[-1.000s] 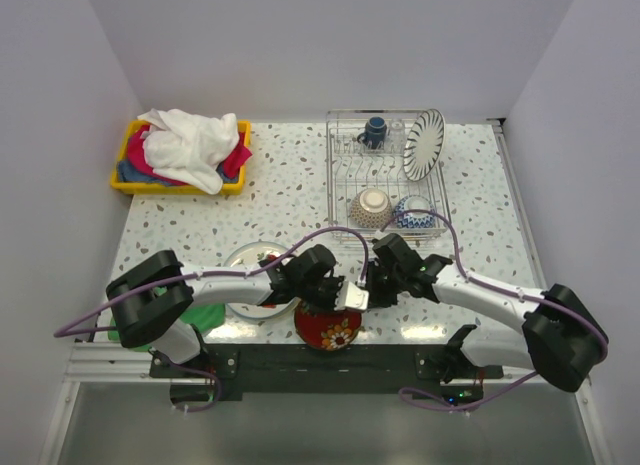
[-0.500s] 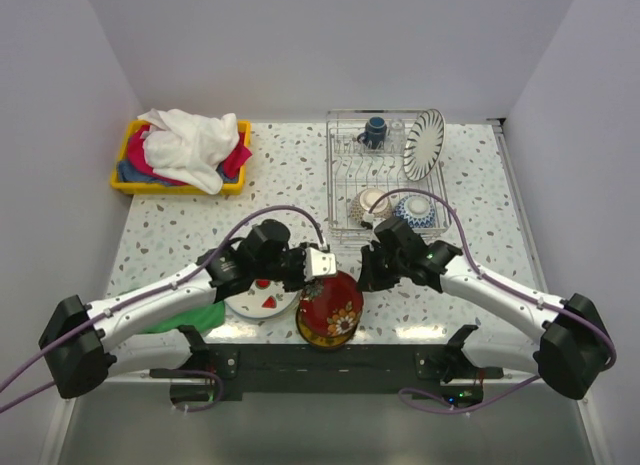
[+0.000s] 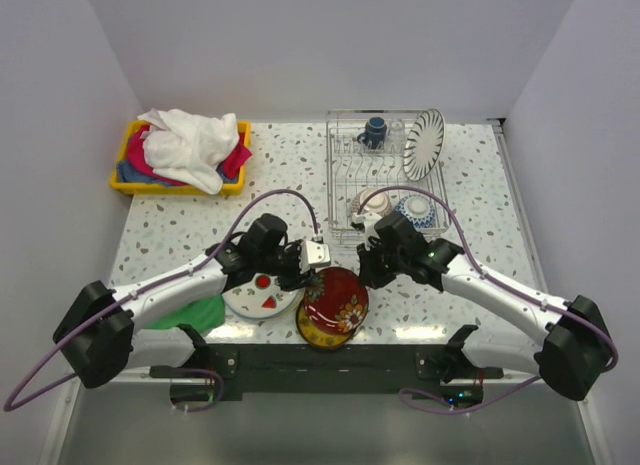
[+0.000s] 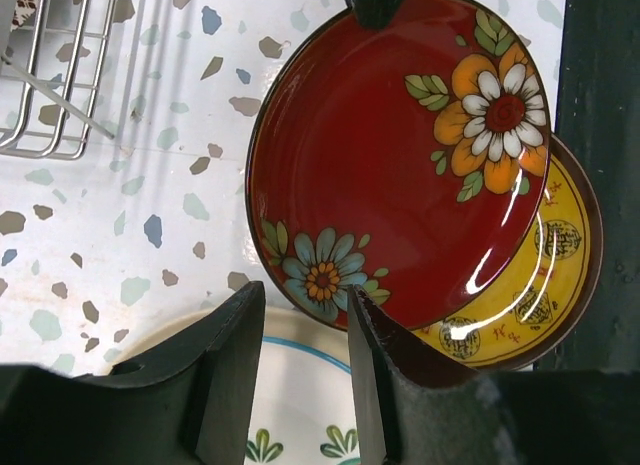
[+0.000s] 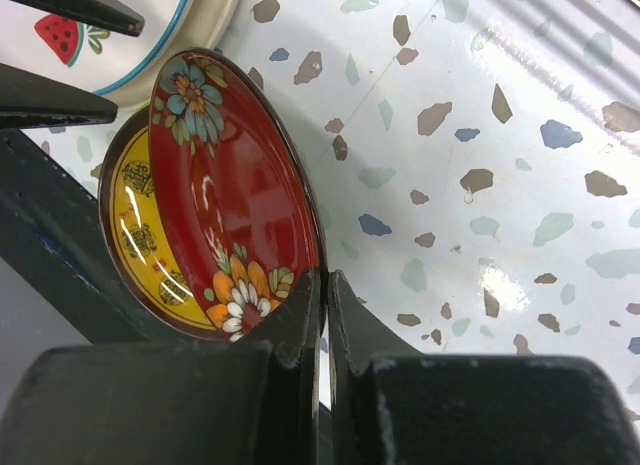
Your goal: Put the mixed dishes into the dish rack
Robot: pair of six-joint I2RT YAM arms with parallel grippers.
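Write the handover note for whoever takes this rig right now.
Left gripper: open, fingers either side of the red plate's near rim, not gripping.
Right gripper: shut on the red plate's rim, holding it tilted over a yellow plate.
Done: mug, striped plate, pale bowl and blue bowl are in the rack.
Left: the red plate goes into the rack. The yellow plate and watermelon plate on the table probably follow. I cannot make out the glass.
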